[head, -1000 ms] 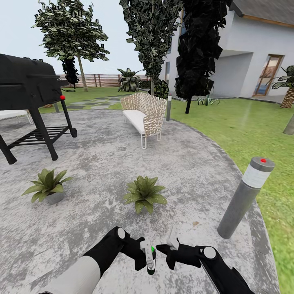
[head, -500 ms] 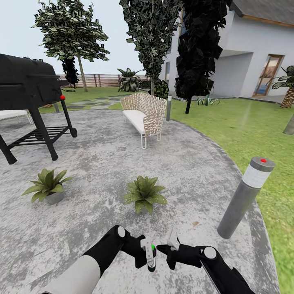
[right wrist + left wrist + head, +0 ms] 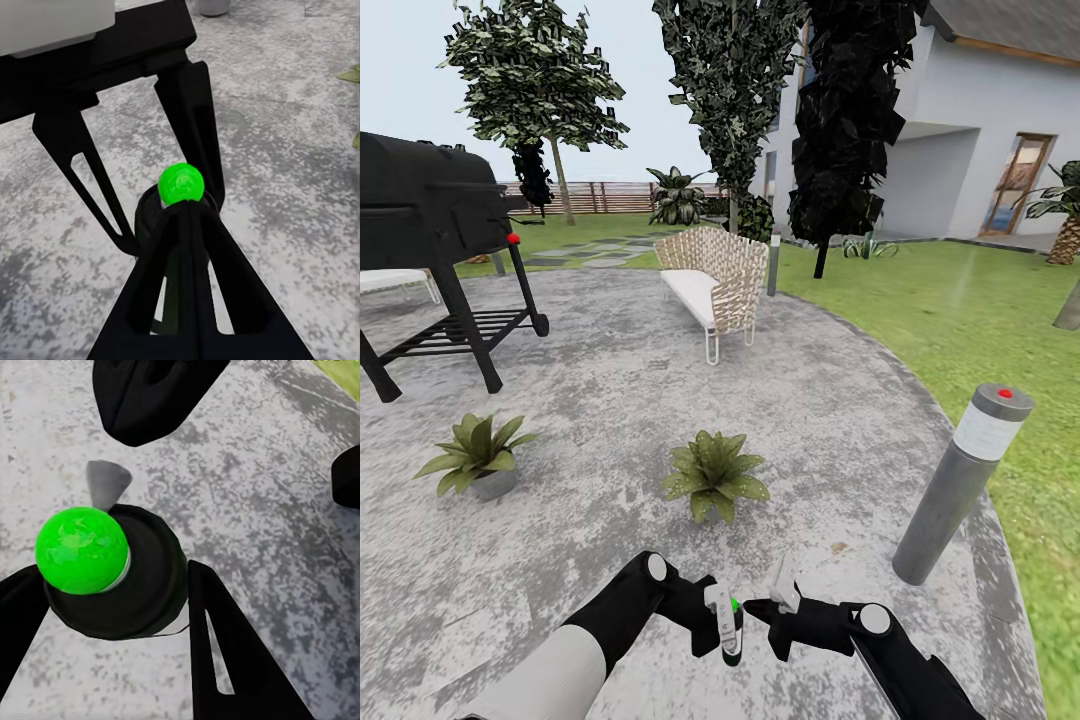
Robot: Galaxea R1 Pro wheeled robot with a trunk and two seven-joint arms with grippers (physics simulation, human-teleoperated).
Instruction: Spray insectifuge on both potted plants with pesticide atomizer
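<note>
— Two potted plants [image 3: 716, 474] are seen on the patio [image 3: 610, 400]; where is the bottle [image 3: 729, 632]?
— It is gripped by the left claw [image 3: 722, 622], low at the patio's near edge. The right claw [image 3: 772, 608] is narrowed beside it.

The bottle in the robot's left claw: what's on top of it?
A bright green ball caps the dark bottle held in the left gripper. Any spray head beneath the ball is covered.

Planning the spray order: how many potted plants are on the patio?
2. One potted plant sits near the grill; the other is mid-patio, ahead of both grippers.
</note>
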